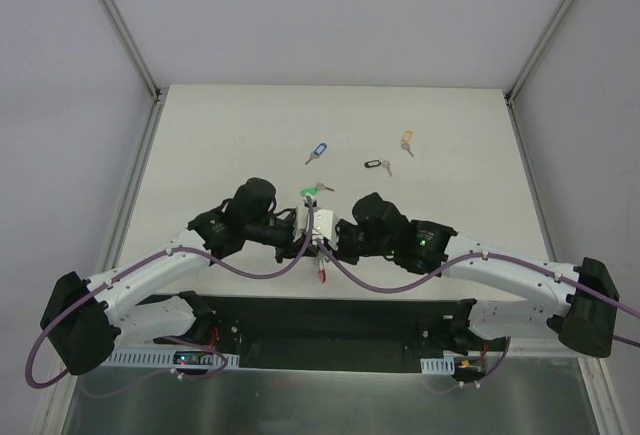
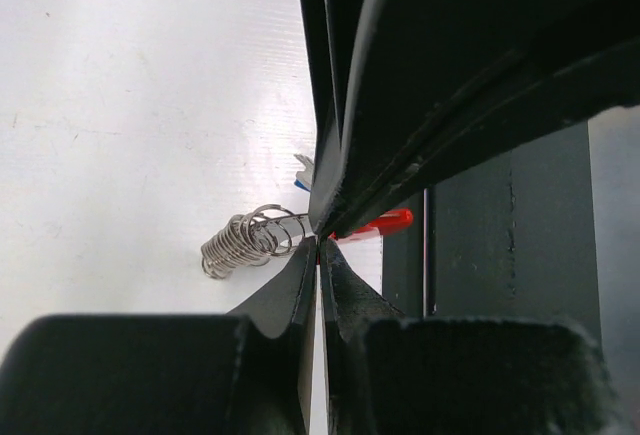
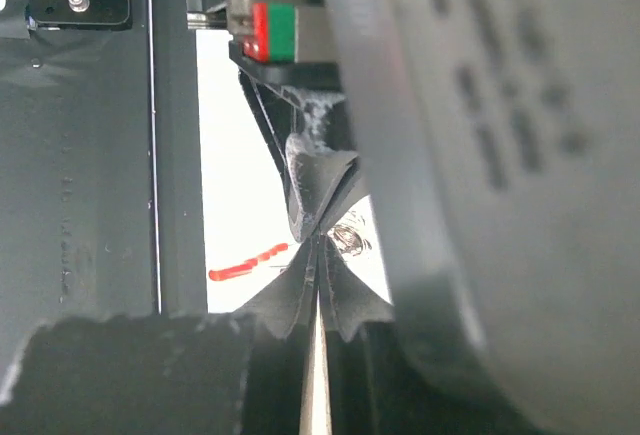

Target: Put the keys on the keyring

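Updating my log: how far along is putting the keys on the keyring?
Done: nothing certain; a blue scrap by the left hand may be one threaded key. In hand: left hand and right hand, both shut, pinch the keyring between them. Left: blue key, green key, black key and yellow key lie loose on the table.

Four keys lie flat and apart on the table: blue-tagged key, yellow-tagged key, black-tagged key, green-tagged key. Nearer the table's front edge, the keyring shows its red band and grey coiled strap.
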`<state>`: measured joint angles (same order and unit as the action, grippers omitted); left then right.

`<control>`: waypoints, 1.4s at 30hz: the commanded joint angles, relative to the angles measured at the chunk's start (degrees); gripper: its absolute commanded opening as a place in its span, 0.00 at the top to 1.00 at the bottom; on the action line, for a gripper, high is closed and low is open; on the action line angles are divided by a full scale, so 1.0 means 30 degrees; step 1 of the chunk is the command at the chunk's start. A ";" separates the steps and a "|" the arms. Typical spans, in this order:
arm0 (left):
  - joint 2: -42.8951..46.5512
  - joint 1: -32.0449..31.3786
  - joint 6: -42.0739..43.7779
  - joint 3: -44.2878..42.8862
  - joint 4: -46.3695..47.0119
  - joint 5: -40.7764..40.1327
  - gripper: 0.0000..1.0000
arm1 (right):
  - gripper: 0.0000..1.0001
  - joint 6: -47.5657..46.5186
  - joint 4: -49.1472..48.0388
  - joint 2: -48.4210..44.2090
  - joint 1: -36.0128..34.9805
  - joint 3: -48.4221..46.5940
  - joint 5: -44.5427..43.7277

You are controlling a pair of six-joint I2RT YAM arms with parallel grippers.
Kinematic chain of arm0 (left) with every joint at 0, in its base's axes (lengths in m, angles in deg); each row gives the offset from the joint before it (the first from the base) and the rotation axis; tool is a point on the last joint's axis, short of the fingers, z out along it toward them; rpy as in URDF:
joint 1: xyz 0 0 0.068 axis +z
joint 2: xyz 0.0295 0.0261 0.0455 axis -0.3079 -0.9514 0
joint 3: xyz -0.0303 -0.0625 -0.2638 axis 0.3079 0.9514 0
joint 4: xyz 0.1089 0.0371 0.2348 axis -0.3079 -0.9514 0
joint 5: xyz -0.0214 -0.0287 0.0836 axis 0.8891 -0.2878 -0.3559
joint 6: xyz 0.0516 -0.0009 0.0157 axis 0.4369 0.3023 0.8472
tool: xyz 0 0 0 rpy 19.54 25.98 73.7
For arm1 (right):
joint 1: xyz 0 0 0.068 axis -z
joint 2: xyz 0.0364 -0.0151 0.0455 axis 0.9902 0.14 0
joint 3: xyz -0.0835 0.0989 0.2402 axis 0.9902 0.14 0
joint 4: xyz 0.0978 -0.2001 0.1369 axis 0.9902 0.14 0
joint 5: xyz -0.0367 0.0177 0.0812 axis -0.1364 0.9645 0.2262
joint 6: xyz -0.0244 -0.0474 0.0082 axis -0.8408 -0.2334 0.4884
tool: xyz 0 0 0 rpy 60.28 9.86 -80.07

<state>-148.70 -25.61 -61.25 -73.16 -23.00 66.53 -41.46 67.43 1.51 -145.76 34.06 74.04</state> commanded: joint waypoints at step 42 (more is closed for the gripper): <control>0.0072 0.0308 -0.0640 -0.0484 0.1827 0.0180 1.00 | 0.67 0.2771 -0.1978 -0.3432 0.0909 0.2397 -0.0961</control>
<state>-148.83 -25.09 -63.72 -73.16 -19.66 66.42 -35.08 65.44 -8.80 -143.01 41.87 68.94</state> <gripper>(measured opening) 0.006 0.332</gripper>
